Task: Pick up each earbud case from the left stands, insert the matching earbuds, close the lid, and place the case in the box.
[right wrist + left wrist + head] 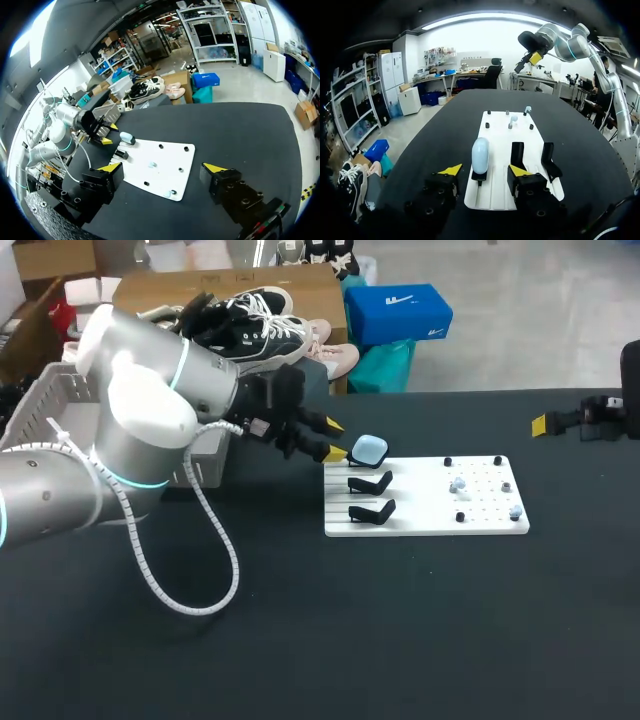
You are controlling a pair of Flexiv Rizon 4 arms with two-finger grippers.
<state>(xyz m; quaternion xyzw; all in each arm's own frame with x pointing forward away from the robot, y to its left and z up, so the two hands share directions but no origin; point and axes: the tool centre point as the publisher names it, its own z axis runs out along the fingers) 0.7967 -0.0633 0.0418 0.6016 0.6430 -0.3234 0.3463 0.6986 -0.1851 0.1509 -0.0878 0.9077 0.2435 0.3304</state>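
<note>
Black counter [400, 620] carries a white board [480, 522]; earbud case [370, 450] at its far left corner; left claw [335, 440] released just left of it; right claw [164, 168] released, well apart.

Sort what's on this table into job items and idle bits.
Job: earbud case on the end stand; earbuds on the white board; open left gripper close to the case; grey crate, probably the box.
Idle: two empty stands; black pegs; right gripper, open near the table's edge.
</note>
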